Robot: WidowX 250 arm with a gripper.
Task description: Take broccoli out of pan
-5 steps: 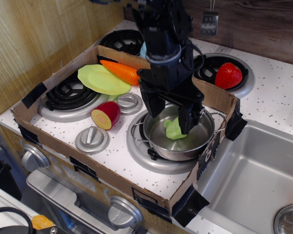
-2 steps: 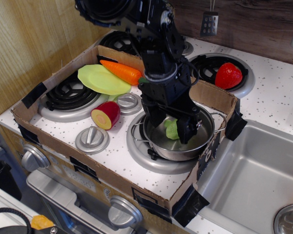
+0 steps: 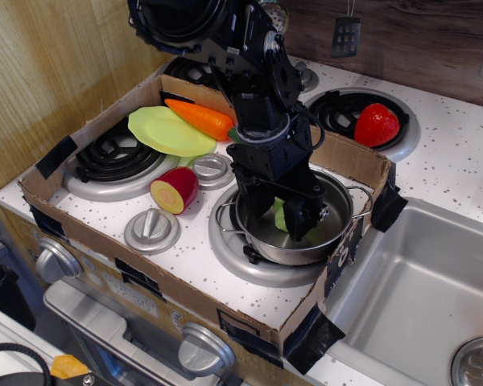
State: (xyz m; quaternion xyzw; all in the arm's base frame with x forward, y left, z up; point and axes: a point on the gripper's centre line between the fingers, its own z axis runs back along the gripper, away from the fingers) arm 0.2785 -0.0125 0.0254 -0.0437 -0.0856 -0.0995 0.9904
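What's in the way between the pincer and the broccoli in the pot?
Nothing visible. The pincer is down inside the pot with its fingers on either side of the broccoli. Whether they are touching it cannot be told.

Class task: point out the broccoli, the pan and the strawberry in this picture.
broccoli (image 3: 281, 215): main camera view, visible green edge between the pincer's fingers.
pan (image 3: 342, 203): main camera view, right rim.
strawberry (image 3: 376, 125): main camera view, middle of red body.
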